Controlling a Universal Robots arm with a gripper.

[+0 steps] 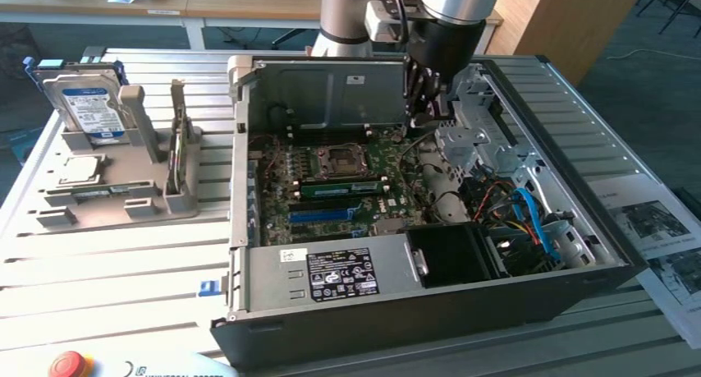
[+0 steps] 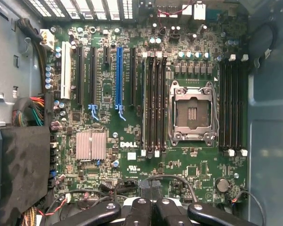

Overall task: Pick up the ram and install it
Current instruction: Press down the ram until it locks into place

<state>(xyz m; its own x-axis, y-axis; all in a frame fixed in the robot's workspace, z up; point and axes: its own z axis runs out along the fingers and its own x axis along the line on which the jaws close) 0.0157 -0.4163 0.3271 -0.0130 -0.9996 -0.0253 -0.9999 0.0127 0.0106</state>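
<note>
Here, the gripper point(image 2: 151, 209) hangs inside the open computer case point(image 1: 252, 311), above the motherboard point(image 2: 132, 160) and near the empty processor socket point(image 1: 337, 158), on the side of the socket that faces the metal drive cage point(image 1: 482, 139). Its fingers are pressed fully together and hold nothing. The ram point(image 1: 345, 188), a green stick with a pale label, stands on edge in a memory slot just beside the socket, between the socket and the blue expansion slot point(image 1: 328, 215). It is apart from the gripper. The hard drive point(image 1: 85, 106) stands in a grey fixture point(image 1: 98, 213) outside the case, well away from the socket. The stick looks already placed, so the step in hand is judged to be seating it. Whether the slot's end latches have closed cannot be told. Good practice for this step is to press with the closed fingers straight down on the stick's top edge and load both ends evenly so it does not rock. The contact should stay clear of the socket's exposed pins and of the loose cables point(image 1: 515, 217) on the gripper's side of the socket.
</note>
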